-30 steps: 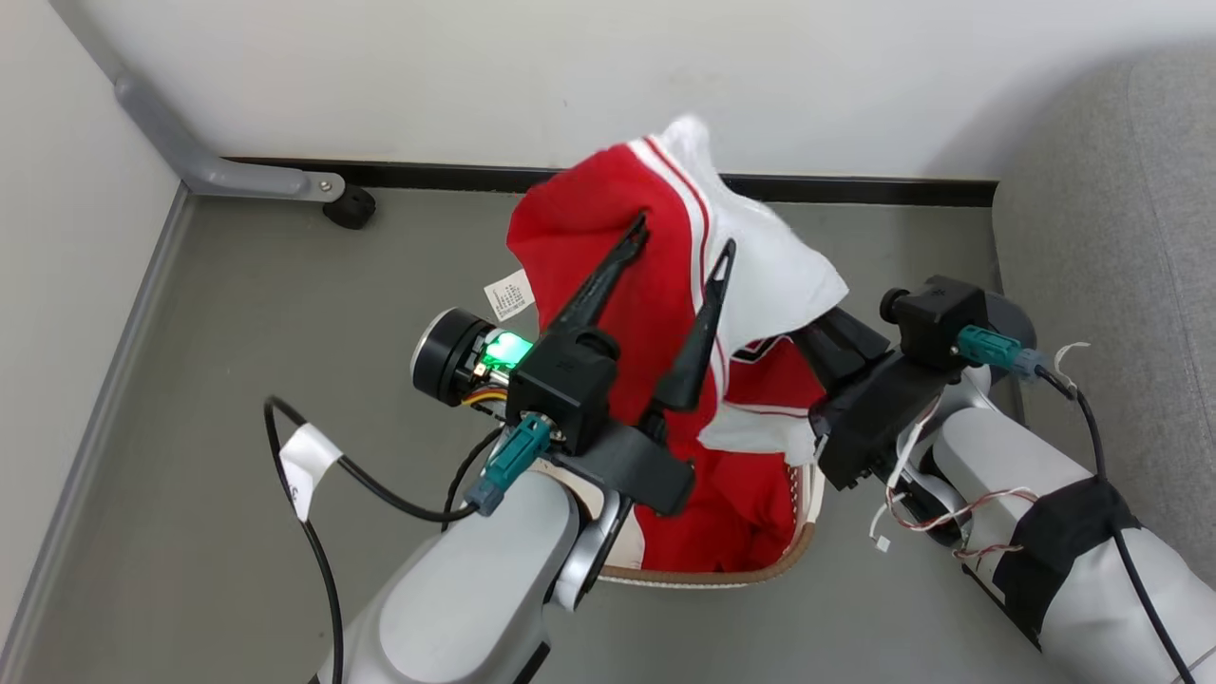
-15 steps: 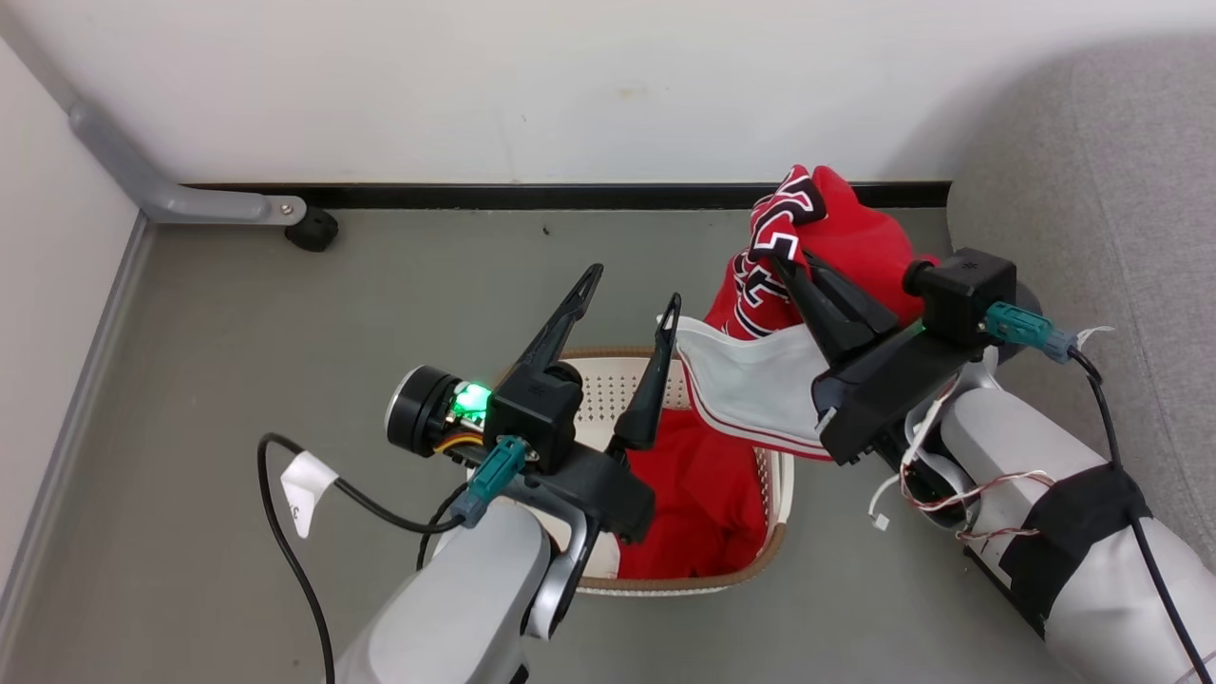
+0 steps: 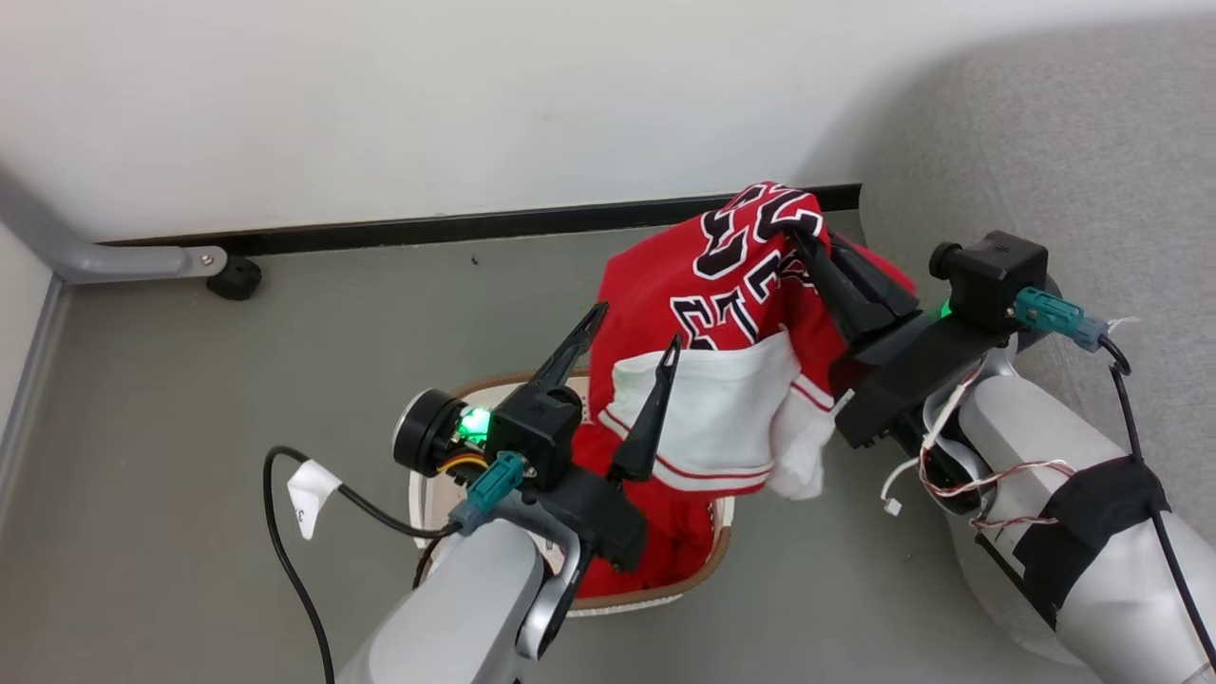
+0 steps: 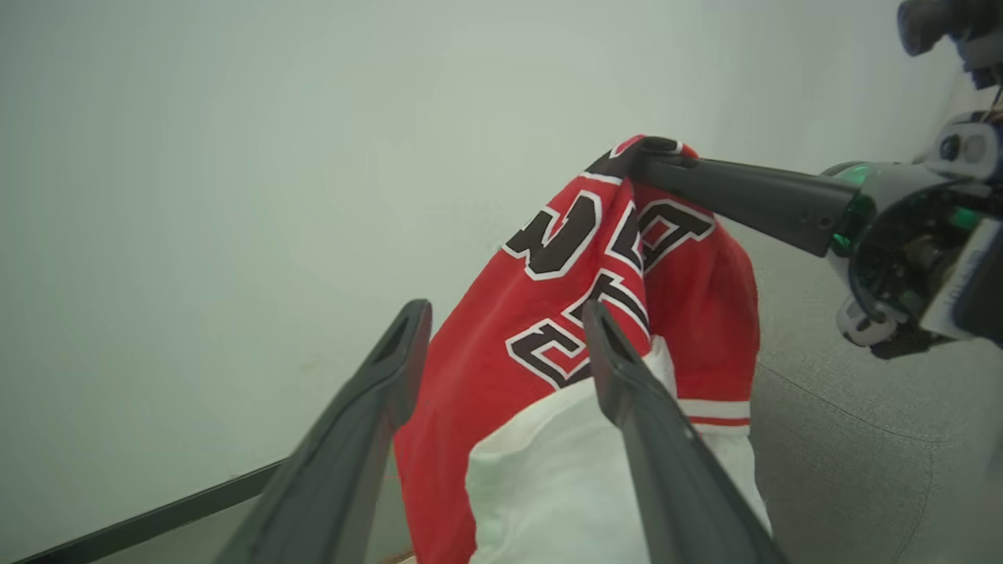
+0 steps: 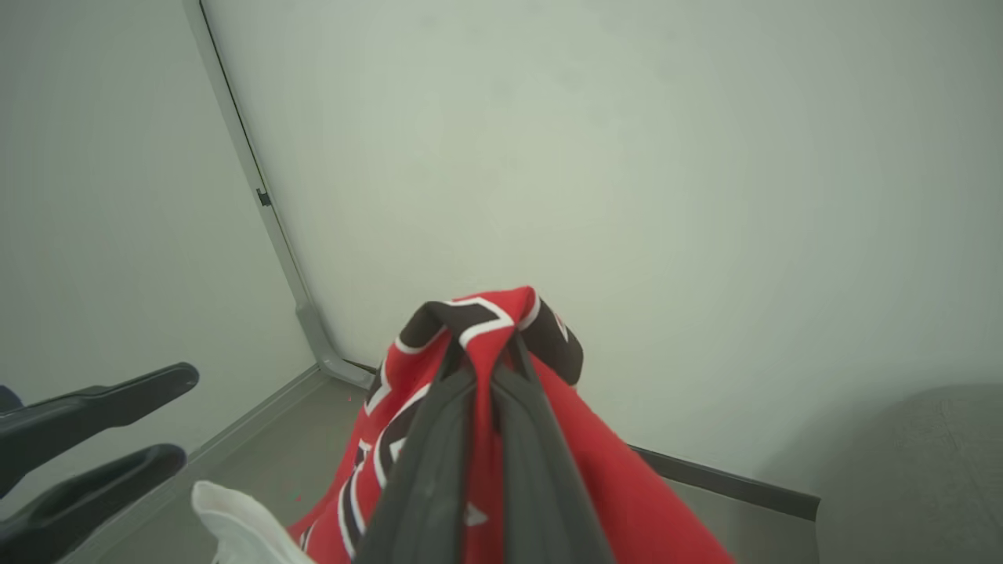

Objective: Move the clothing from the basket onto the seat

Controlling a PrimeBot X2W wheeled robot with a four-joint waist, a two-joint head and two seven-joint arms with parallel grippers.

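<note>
So, right gripper [image 3: 804,230]: both long fingers pressed flat together, pinching a fold of the jersey [image 3: 665,285] right at the tips (its own wrist view shows it best, red cloth squeezed in the seam between them).
jersey: hangs off those tips, fully in the air. The black lettering with white outline is up top and the white panel with red stripes is at the bottom.
jersey vs basket [image 3: 714,559]: it's over the far right part of the opening, and the white panel covers some of the rim in the head view. Can't tell if the hem touches anything inside.
jersey vs seat [image 3: 1092,171]: close to the grey cushion but not on it, with floor [image 3: 285,380] showing between them.
left gripper [image 3: 637,325]: fingers spread wide, nothing between them, pointing up over the basket's right half. Its inner finger crosses the white panel in the head view (touching or just in front, can't tell).
other red garment [image 3: 679,541]: bunched down in the basket, partly behind the left wrist, shape hard to make out.
basket: sits on the grey floor just left of the seat, brown rim up and perforated white wall visible.
background: pale wall [image 3: 380,114] with a black baseboard [image 3: 427,230] running behind it all.
</note>
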